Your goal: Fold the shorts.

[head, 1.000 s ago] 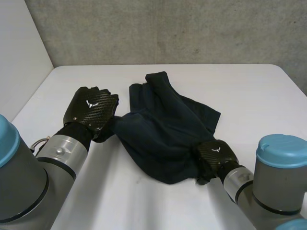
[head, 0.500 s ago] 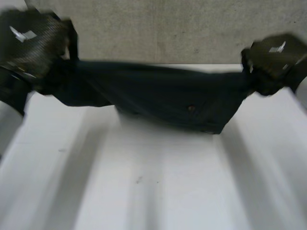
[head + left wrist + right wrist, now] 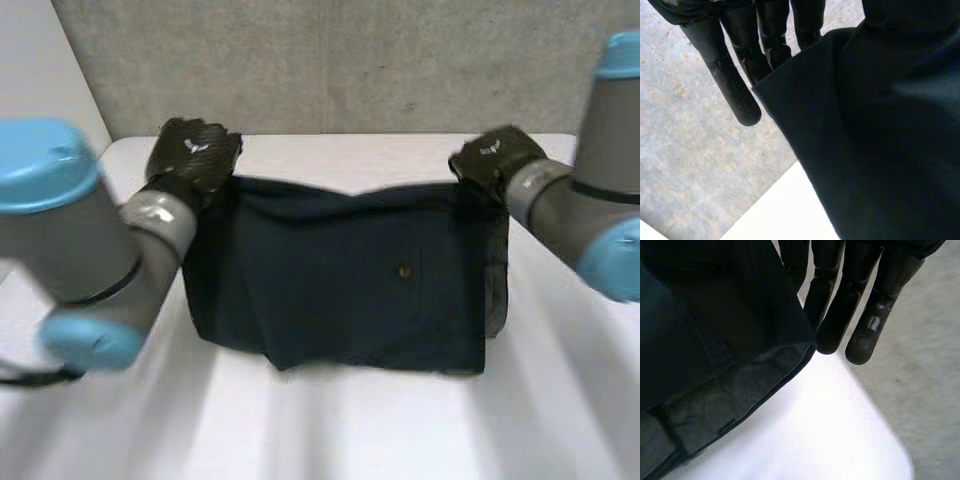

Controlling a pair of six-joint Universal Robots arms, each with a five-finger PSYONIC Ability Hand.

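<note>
Head view: dark shorts [image 3: 340, 270] hang spread as a flat panel over the far half of the table [image 3: 330, 430]. Their lower hem is low over the table top; contact can't be told. The left hand [image 3: 195, 150] is at the top corner toward the table's left side. The right hand [image 3: 495, 155] is at the opposite top corner, and both hands are above the table, short of its far edge. In the left wrist view the fingers [image 3: 735, 85] are straight with cloth drawn across them, thumb hidden under the fabric. In the right wrist view it's the same: straight fingers [image 3: 870, 315], cloth edge running toward their tips. Both are likely pinching, since the shorts hang from them.

Handling: light, soft and limp. They sag between the hands, won't hold a crease, and tend to slip from a flat pinch. The doubled band and seams are thicker, so the top corners are the best grip, as held now. A small button [image 3: 404, 270] is the only hard spot.

Against half a second ago, the hands are lower and closer together, and the shorts have gone from a taut high strip to a broad hanging sheet. A second ago they lay crumpled on the table.
</note>
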